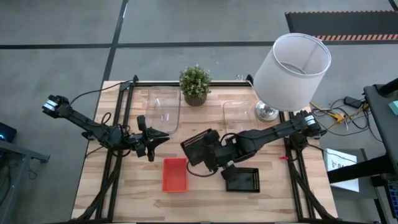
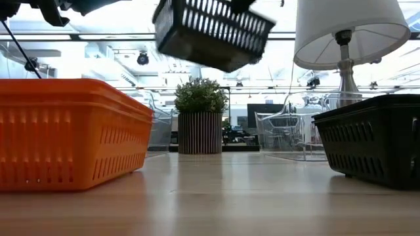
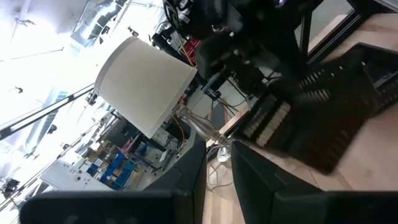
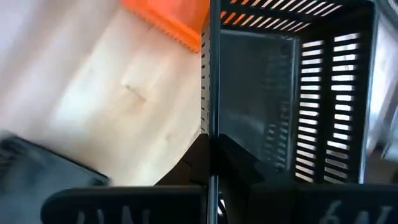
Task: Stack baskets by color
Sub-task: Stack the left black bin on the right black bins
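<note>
A black perforated basket (image 1: pixel 198 146) hangs tilted above the table's middle, with my right gripper (image 1: pixel 212 150) shut on it. In the low view it (image 2: pixel 213 29) floats high over the tabletop. A second black basket (image 1: pixel 242 179) rests on its base near the front right. The red-orange basket (image 1: pixel 175 175) rests on its base front centre. Two clear baskets (image 1: pixel 163 109) (image 1: pixel 239 113) lie flat at the back. My left gripper (image 1: pixel 155 140) waits left of centre, pointing level, its fingers (image 3: pixel 255 180) a narrow gap apart with nothing between them. My right gripper pinches one wall of the black basket at its rim (image 4: pixel 210 118), one finger inside the basket and one outside. The fingers slant down from the table's right side. The basket is lifted clear of the table and hangs tilted.
A potted green plant (image 1: pixel 194 84) stands at the back centre between the clear baskets. A lamp with a white shade (image 1: pixel 292 70) stands at the back right corner. Bare wood lies between the red-orange basket and the black one on the table.
</note>
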Motion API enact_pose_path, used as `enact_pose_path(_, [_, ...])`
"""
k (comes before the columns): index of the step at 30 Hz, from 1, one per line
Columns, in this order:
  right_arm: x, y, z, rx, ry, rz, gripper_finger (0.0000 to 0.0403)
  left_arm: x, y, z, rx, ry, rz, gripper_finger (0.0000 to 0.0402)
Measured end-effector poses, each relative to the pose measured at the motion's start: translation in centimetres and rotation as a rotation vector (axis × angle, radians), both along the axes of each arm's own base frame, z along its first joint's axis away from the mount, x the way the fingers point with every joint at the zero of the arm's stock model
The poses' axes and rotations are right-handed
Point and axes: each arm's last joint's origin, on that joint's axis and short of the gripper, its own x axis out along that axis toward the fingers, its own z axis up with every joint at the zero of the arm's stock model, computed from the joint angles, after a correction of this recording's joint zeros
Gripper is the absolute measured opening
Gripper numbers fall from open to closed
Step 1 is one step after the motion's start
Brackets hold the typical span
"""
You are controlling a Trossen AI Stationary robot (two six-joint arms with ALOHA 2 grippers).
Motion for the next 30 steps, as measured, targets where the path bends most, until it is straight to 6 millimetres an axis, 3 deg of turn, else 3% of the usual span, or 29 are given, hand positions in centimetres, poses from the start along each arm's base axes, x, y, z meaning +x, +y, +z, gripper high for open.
enact_pose_path(6, [-1.4, 2.3, 2.2, 0.314, 0.056, -0.266, 0.0009, 0.0, 0.0, 0.2, -0.009, -0.018, 0.001, 0.0058])
enact_pose_path(11, [-3.5, 5.6, 2.4, 0.439, 0.147, -0.38, 0.0009, 0.0, 0.0, 0.2, -0.012, -0.022, 0.002, 0.0058])
enact_pose_path(18, [-7.3, 9.5, 0.4, 0.312, 0.247, -0.472, 0.0009, -0.1, 0.0, 0.7, -0.039, -0.068, -0.001, 0.0058])
enact_pose_path(24, [-9.5, 10.9, -2.0, 0.206, 0.3, -0.547, 0.0009, -0.1, 0.0, 0.6, -0.037, -0.065, -0.001, 0.0058])
enact_pose_path(30, [-10.1, 10.9, -3.8, 0.141, 0.337, -0.541, 0.0009, -0.1, 0.0, 0.6, -0.036, -0.063, -0.001, 0.0058])
